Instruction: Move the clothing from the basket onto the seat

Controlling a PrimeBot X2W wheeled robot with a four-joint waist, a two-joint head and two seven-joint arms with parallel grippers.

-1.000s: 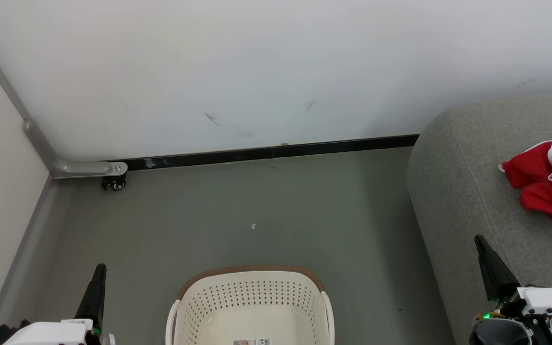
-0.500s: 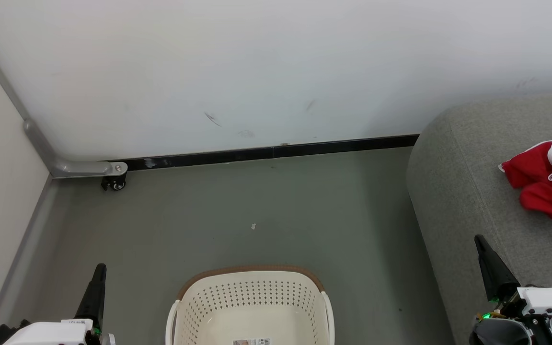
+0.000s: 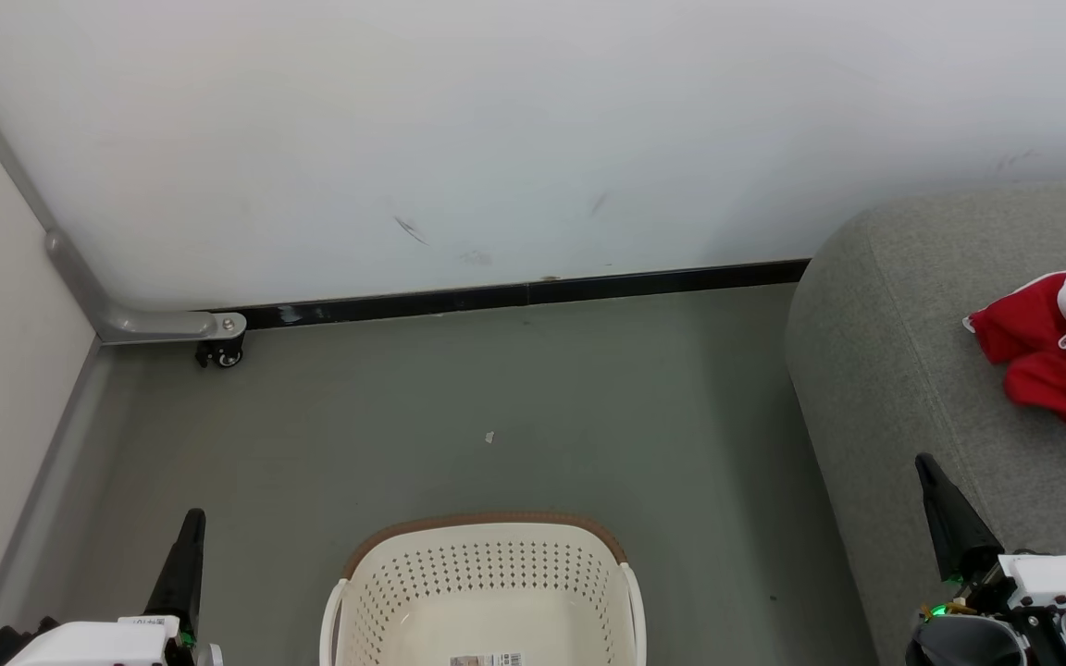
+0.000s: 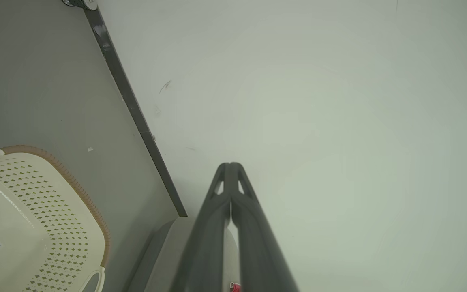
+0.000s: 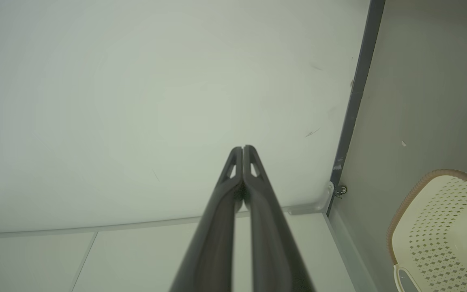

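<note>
Nothing has moved since the earlier frames: both arms, the basket and the garments lie exactly as they did. The clothing (image 3: pixel 1051 356), red with white stripes, sits crumpled on the seat (image 3: pixel 894 370) at the head view's right edge, partly cut off by the frame. The basket (image 3: pixel 487 521) stands on the floor between the arms, and what shows of its inside is bare apart from a label on the bottom. The left gripper (image 3: pixel 189 532) and the right gripper (image 3: pixel 929 474) rest low on either side with their fingers pressed together, holding nothing. The task looks finished or nearly so. The near part of the basket is out of frame, so a last garment there cannot be ruled out.
</note>
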